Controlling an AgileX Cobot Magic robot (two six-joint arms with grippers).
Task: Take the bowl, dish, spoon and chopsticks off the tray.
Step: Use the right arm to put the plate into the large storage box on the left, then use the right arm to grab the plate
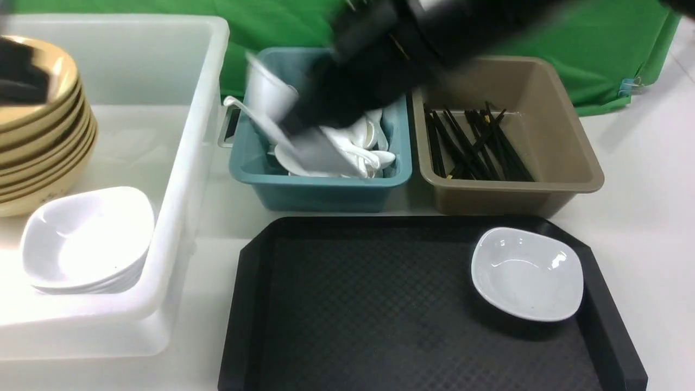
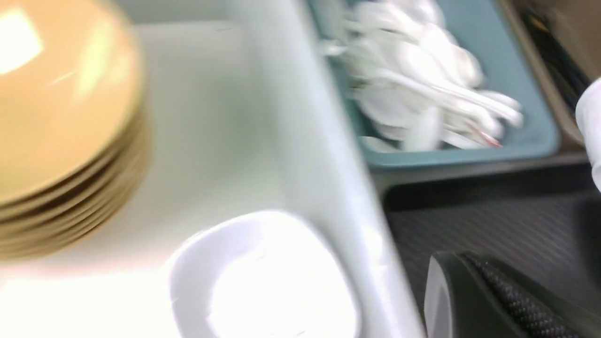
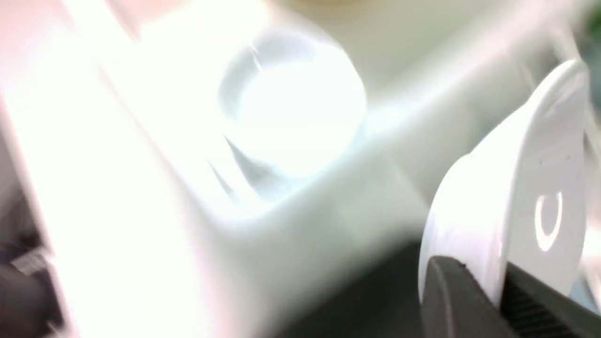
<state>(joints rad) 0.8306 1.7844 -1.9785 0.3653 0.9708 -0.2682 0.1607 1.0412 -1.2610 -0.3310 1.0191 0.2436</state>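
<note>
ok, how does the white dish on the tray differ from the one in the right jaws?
The dish on the tray lies flat, hollow up, on the black tray's right side; the held dish is tipped on edge. The dish on the tray is untouched; the held dish is clamped at its rim in the right gripper's jaws, lifted near the teal tub. Both are small, white and glossy.

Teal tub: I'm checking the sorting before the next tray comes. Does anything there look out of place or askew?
One long-handled white ladle leans out over the teal tub's left rim, while the white spoons lie inside. Nothing looks spilled or broken; the blurred right arm hides part of it.
</note>
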